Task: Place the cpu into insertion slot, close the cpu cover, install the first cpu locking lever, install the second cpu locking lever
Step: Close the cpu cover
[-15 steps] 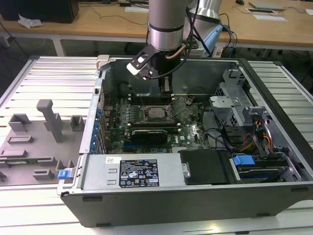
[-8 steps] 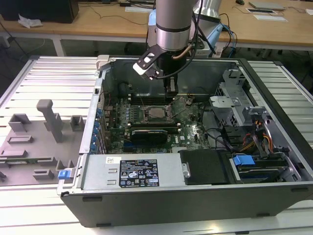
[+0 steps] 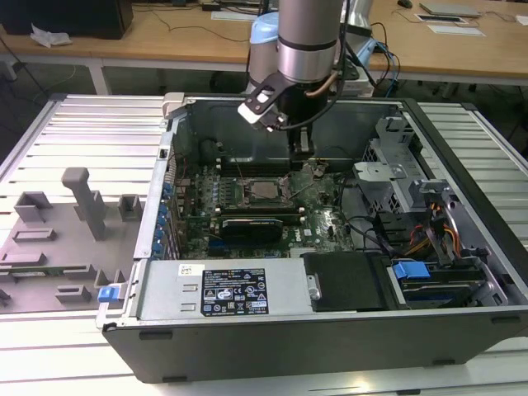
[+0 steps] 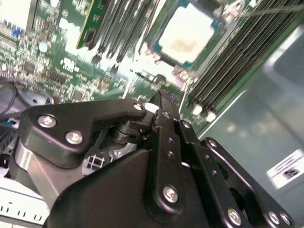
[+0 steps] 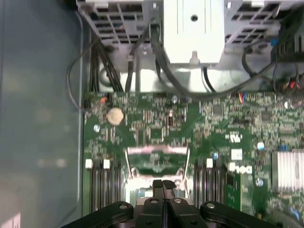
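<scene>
Gripper (image 3: 303, 153) fingers were pressed together with no gap, and nothing could be seen between them in both wrist views (image 5: 164, 183) (image 4: 164, 96). In the exterior view the tool hung low inside the open computer case (image 3: 330, 346), over the motherboard (image 5: 156, 118). It was just behind the insertion slot (image 3: 247, 195) and towards the exterior view's right of it.

The cpu (image 3: 265, 190) lay flat in that slot. In the second wrist view its pale metal top (image 4: 187, 33) showed a teal rim, and bits of bright metal framed its edges. The fingertips stood near the socket's edge, but whether they touched anything could not be told.

In the first wrist view the cpu cover (image 5: 156, 150) appeared as a thin silvery frame just beyond the fingertips, between two banks of memory slots (image 5: 104, 185). Green board seemed to show through its window, so it looked tilted up rather than flat. I could not settle that. The gripper's black body hid the near part of the socket there.

The locking levers were hard to pick out among the glints. A thin bright rod (image 4: 270, 7) was cut off at the frame edge of the second wrist view, and what it was stayed unclear.

A long black card (image 3: 252, 223) sat on the near side of the socket in the exterior view.
</scene>
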`<action>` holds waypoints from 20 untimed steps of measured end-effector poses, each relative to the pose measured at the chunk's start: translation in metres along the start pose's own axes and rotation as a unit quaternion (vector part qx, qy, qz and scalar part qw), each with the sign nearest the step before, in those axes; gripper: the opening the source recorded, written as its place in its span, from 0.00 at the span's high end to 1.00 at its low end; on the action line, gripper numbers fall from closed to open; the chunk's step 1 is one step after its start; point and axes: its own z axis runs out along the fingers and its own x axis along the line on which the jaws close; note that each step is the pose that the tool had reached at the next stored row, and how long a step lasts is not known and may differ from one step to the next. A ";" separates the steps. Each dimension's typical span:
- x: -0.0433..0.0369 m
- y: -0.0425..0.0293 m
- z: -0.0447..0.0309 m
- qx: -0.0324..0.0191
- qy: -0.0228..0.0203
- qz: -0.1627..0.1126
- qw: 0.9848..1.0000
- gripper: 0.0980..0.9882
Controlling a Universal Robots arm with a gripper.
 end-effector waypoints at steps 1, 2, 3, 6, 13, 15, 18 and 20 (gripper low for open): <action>-0.0002 0.0050 0.0004 0.000 0.000 0.000 1.000 0.99; -0.0004 0.0080 0.0006 0.000 0.000 0.000 1.000 0.99; -0.0006 0.0124 0.0008 0.000 0.000 0.000 1.000 0.99; -0.0012 0.0238 0.0015 0.000 0.000 0.000 1.000 0.99; -0.0019 0.0434 0.0029 0.000 0.000 0.000 1.000 0.99; -0.0019 0.0484 0.0035 0.001 0.000 0.000 1.000 0.99; -0.0019 0.0528 0.0051 0.002 0.000 0.000 1.000 0.99; -0.0020 0.0527 0.0082 0.003 0.000 0.001 1.000 0.99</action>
